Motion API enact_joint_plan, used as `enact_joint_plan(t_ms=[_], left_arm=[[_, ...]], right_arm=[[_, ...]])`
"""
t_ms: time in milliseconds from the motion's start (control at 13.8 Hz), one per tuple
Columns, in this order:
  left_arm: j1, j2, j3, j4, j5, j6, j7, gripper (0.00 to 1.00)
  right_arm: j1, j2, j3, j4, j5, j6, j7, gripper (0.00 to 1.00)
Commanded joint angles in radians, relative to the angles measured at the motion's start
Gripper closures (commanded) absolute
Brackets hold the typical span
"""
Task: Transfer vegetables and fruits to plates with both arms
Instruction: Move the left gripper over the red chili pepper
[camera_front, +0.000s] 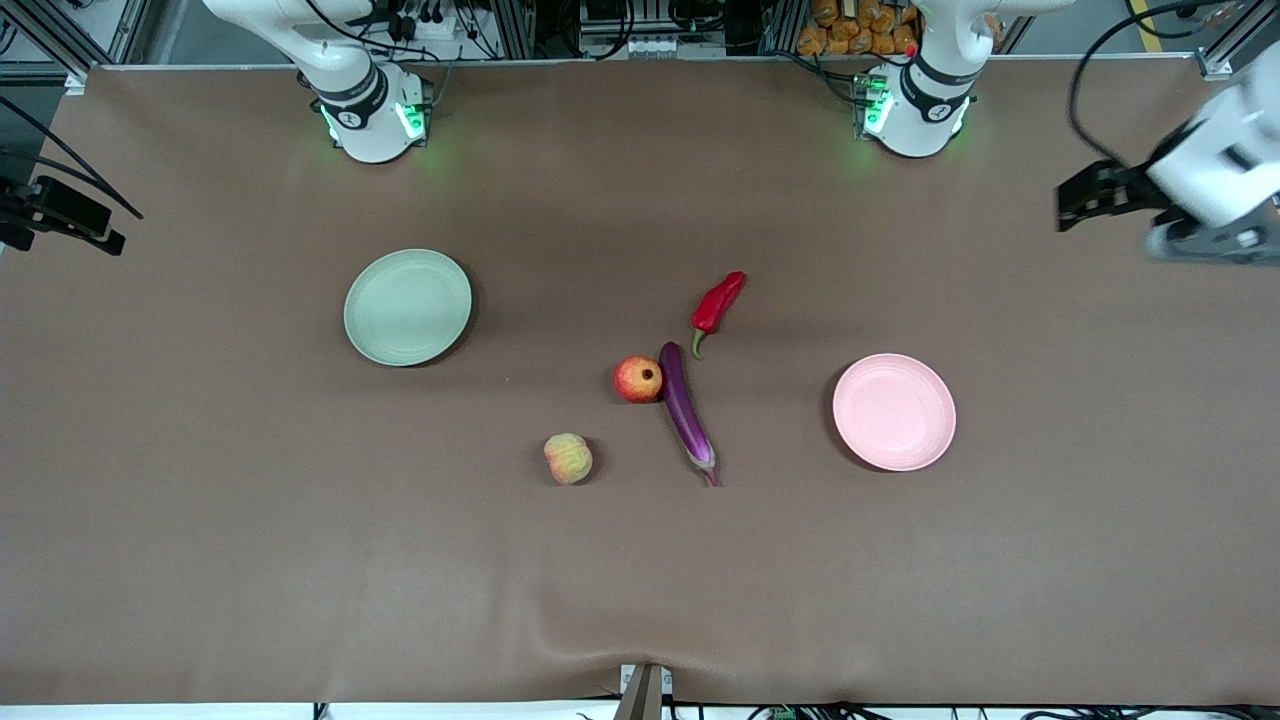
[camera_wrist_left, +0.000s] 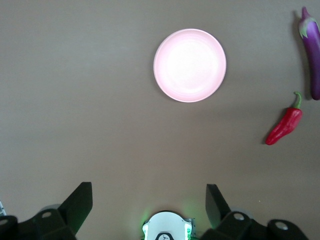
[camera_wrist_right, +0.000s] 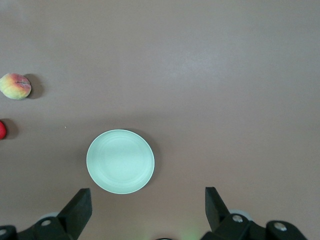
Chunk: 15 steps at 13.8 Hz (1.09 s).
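From the front view, I take the eggplant (camera_front: 687, 412) as my landmark: it lies near the middle of the brown counter (camera_front: 200, 500), stem end toward the camera. The pomegranate-like fruit (camera_front: 638, 379) sits just beside its upper part, toward the right arm's end, close enough that I cannot tell whether they touch. The red chili pepper (camera_front: 717, 303) lies farther from the camera than the eggplant, its green stem pointing toward the eggplant's tip. The peach (camera_front: 568, 458) lies toward the right arm's end from the eggplant, level with its stem end and apart from it. The pale pink plate (camera_front: 894, 412) rests toward the left arm's end from the eggplant, and the pale green plate (camera_front: 407, 307) well apart toward the right arm's end and farther from the camera. My left end effector (camera_front: 1085, 200) hangs high over the left arm's end of the counter, and my right end effector (camera_front: 60, 215) is at the other edge; the left arm is moving, the right arm waits. In the left wrist view, my left end effector (camera_wrist_left: 149, 202) has its fingers spread wide apart, holding nothing, with the pink plate (camera_wrist_left: 189, 65), the chili (camera_wrist_left: 285, 125) and the eggplant (camera_wrist_left: 312, 52) below. In the right wrist view, my right end effector (camera_wrist_right: 148, 205) is likewise spread wide and empty, above the green plate (camera_wrist_right: 120, 161); the peach (camera_wrist_right: 15, 86) lies at the edge.
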Motion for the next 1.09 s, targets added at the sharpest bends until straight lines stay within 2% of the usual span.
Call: enact_joint_plan(t_ms=[0,291,727,1017], left_arm=[[-0.075,0.107,-0.036,0.037,-0.01,-0.008,-0.104,0.0],[-0.232,0.203,-0.061,-0.011,-0.04,0.072,-0.184,0.0],[-0.401,0.217,-0.073,-0.312,-0.051,0.454,-0.308,0.0],[-0.491,0.321,-0.07,-0.329,-0.036,0.563,-0.375,0.0]], right_arm=[[-0.005,-0.003,0.006,-0.004,0.014,-0.001,-0.001,0.0],[-0.013,-0.003,0.006,-0.004,0.014,-0.002,0.001,0.0],[-0.015,-0.004,0.002,-0.001,0.014,-0.012,0.001,0.0],[-0.015,-0.004,0.002,0.001,0.016,-0.01,0.001,0.0]])
